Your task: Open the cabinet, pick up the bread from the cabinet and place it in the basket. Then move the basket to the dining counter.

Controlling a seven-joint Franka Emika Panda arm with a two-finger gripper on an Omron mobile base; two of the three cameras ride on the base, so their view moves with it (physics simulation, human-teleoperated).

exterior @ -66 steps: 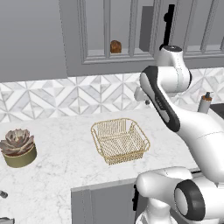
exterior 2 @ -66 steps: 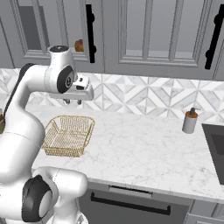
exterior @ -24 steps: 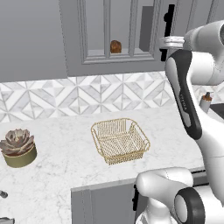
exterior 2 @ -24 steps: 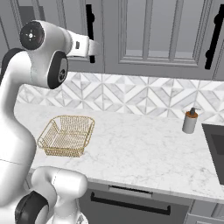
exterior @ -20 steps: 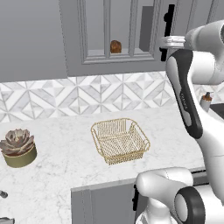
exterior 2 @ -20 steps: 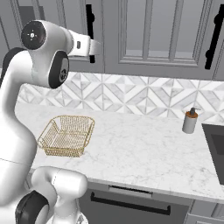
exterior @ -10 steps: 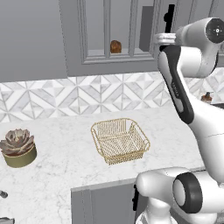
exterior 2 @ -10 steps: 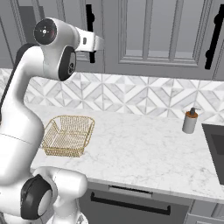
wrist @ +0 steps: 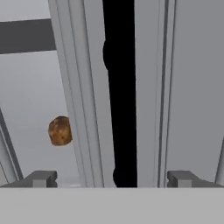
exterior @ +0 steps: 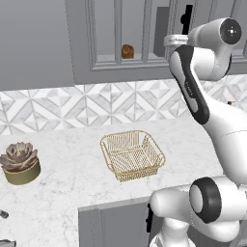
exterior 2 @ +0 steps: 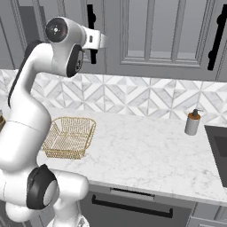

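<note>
You have the worktop (exterior: 72,159) spread below, and the cabinet (exterior: 120,38) above it at twelve o'clock, door closed. Its black handle (wrist: 120,96) runs upright between the fingertips (wrist: 41,178), so the gripper (wrist: 113,179) stands released, its jaws wide on either side of the bar and not touching it. The basket (exterior: 132,154) sits on the worktop, well apart from the plant (exterior: 19,161) at nine o'clock. The bread (exterior: 127,51) rests behind the glass, at nine o'clock of the handle.
</note>
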